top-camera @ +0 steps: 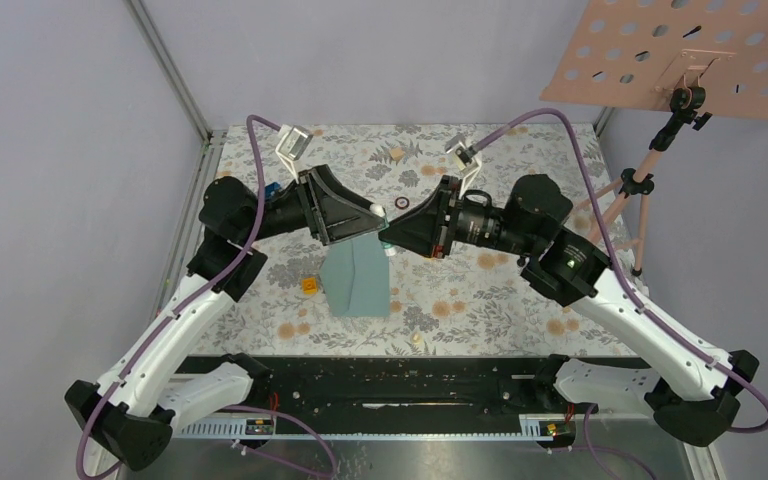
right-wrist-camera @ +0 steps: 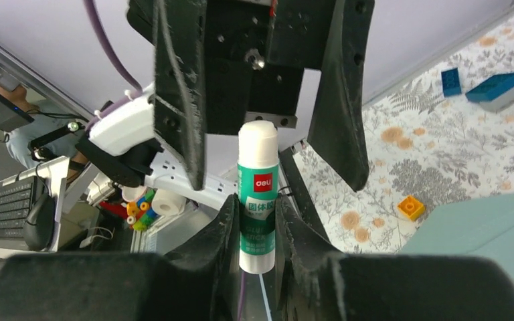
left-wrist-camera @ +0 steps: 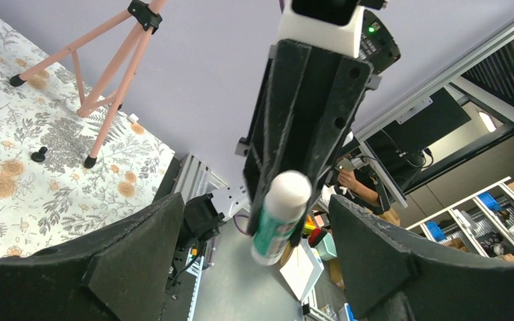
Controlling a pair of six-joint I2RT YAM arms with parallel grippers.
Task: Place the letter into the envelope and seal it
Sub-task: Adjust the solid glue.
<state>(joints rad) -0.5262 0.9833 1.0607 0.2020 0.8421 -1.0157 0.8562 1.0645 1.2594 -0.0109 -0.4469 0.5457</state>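
The teal envelope (top-camera: pixel 360 285) lies flat on the floral table, under the two meeting grippers; its corner shows in the right wrist view (right-wrist-camera: pixel 482 224). My right gripper (right-wrist-camera: pixel 255 204) is shut on a green and white glue stick (right-wrist-camera: pixel 258 194), held above the envelope. My left gripper (left-wrist-camera: pixel 254 207) is open, its fingers (left-wrist-camera: pixel 120 261) wide on either side of the stick's white cap (left-wrist-camera: pixel 288 190) without touching it. In the top view the left gripper (top-camera: pixel 372 222) and the right gripper (top-camera: pixel 388 240) are tip to tip. The letter is not in view.
A pink perforated board (top-camera: pixel 690 50) on a pink tripod (top-camera: pixel 640 200) stands at the back right. A small orange brick (top-camera: pixel 309 285) lies left of the envelope. Blue blocks (right-wrist-camera: pixel 495 87) sit at the back left. A small dark ring (top-camera: pixel 401 203) lies behind the grippers.
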